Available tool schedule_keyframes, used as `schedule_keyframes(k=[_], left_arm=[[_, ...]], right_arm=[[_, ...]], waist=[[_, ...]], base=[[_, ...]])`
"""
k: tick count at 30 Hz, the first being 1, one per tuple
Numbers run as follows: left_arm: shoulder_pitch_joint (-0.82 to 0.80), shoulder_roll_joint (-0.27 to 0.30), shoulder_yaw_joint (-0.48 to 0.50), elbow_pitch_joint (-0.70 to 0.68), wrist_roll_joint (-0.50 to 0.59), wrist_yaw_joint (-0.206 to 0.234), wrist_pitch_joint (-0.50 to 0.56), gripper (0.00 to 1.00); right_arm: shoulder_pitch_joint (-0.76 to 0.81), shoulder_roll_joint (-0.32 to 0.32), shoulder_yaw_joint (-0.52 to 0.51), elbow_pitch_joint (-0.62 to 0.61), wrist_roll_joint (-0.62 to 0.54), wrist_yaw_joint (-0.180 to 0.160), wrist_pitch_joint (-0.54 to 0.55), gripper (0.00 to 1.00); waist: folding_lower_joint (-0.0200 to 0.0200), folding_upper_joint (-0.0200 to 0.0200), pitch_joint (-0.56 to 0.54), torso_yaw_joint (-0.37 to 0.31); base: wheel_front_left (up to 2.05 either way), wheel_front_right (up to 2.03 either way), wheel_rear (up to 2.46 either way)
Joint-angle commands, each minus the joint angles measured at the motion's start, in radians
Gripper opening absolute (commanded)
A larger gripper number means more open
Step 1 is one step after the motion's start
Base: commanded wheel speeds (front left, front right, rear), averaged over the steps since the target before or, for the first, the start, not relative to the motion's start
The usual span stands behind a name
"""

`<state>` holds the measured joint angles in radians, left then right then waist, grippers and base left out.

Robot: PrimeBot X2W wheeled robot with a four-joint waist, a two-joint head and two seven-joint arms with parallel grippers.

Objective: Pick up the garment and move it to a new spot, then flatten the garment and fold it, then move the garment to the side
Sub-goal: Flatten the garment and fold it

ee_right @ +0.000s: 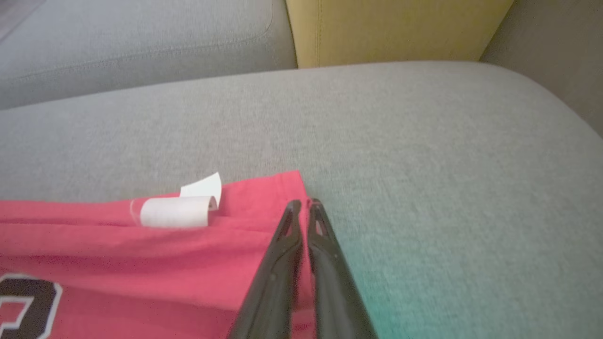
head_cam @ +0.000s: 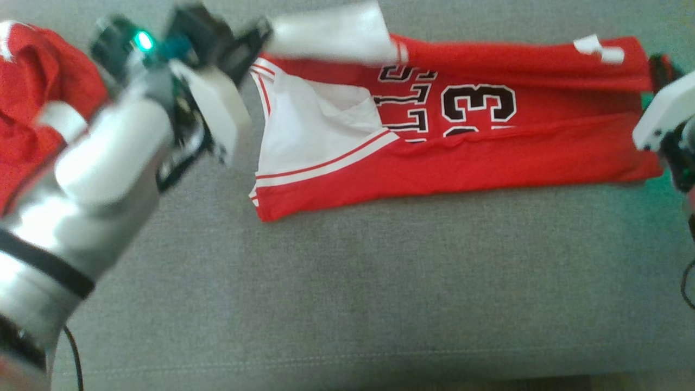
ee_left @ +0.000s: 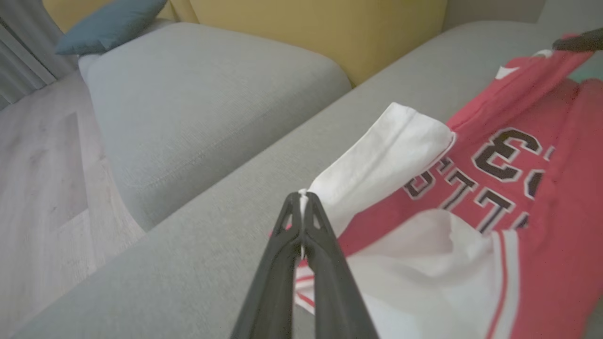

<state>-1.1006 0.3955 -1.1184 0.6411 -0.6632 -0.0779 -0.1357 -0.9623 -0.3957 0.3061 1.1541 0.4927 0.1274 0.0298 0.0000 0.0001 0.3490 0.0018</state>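
Nearest the robot lies a bare stretch of the grey sofa cushion (head_cam: 347, 282), and beyond it the garment (head_cam: 461, 157), a red jersey with white trim and a black "33", is spread lengthwise across the seat, partly folded over itself. At its left end the left gripper (ee_left: 301, 195) has its jaws pressed together on the edge of a white panel, which rises from the cushion in a raised, curled flap. At the opposite end the right gripper (ee_right: 304, 203) has its jaws closed on the red hem corner, low against the cushion, with a small white tag (ee_right: 176, 211) just beside it on the fabric. A second heap of red cloth (head_cam: 32, 76) sits behind the left forearm at the far left of the head view. Farther back stand a yellow backrest (ee_right: 395, 28), another grey cushion with a blue pillow (ee_left: 108, 23) on it, and pale wooden floor (ee_left: 42, 165).
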Motion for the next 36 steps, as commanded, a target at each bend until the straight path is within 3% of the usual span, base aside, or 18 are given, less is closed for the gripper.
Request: schedule_keyframes(k=[1, 16, 25, 26, 27, 28, 29, 36], left_arm=[[-0.021, 0.043, 0.030, -0.025, -0.004, 0.009, 0.005, 0.00], [0.172, 0.203, -0.017, -0.380, -0.081, 0.090, 0.194, 0.00], [0.216, 0.228, -0.041, -0.451, -0.105, 0.116, 0.254, 0.00], [0.222, 0.227, -0.044, -0.447, -0.103, 0.122, 0.252, 0.17], [0.227, 0.225, -0.045, -0.443, -0.104, 0.125, 0.250, 0.42], [0.231, 0.223, -0.046, -0.438, -0.102, 0.130, 0.246, 0.67], [0.235, 0.221, -0.046, -0.433, -0.099, 0.137, 0.239, 1.00], [0.281, 0.193, 0.012, -0.387, -0.121, 0.217, 0.125, 1.00]], right_arm=[[0.012, -0.020, 0.017, -0.029, 0.007, 0.003, 0.004, 0.00], [0.115, -0.083, 0.153, -0.089, 0.081, 0.003, 0.128, 0.00], [0.162, -0.105, 0.237, -0.145, 0.141, 0.003, 0.226, 0.00], [0.167, -0.111, 0.247, -0.154, 0.153, 0.003, 0.237, 0.36], [0.171, -0.111, 0.251, -0.156, 0.161, 0.003, 0.246, 1.00], [0.175, -0.110, 0.252, -0.158, 0.172, 0.003, 0.259, 1.00], [0.177, -0.111, 0.254, -0.164, 0.180, 0.003, 0.264, 1.00], [0.169, -0.106, 0.206, -0.199, 0.219, 0.003, 0.171, 1.00]], waist=[[0.0000, -0.0001, -0.018, 0.006], [0.0000, -0.0001, -0.084, 0.008], [0.0000, -0.0001, -0.101, -0.005], [0.0000, -0.0001, -0.102, -0.009], [0.0000, -0.0001, -0.104, -0.011], [0.0000, -0.0001, -0.107, -0.014], [0.0000, -0.0001, -0.109, -0.015], [0.0000, -0.0001, -0.138, -0.023]], base=[[0.00, 0.00, 0.00], [0.00, 0.00, 0.00], [0.00, 0.00, 0.00], [0.00, 0.00, 0.00], [0.00, 0.00, 0.00], [0.00, 0.00, 0.00], [0.00, 0.00, 0.00], [0.00, 0.00, 0.00]])
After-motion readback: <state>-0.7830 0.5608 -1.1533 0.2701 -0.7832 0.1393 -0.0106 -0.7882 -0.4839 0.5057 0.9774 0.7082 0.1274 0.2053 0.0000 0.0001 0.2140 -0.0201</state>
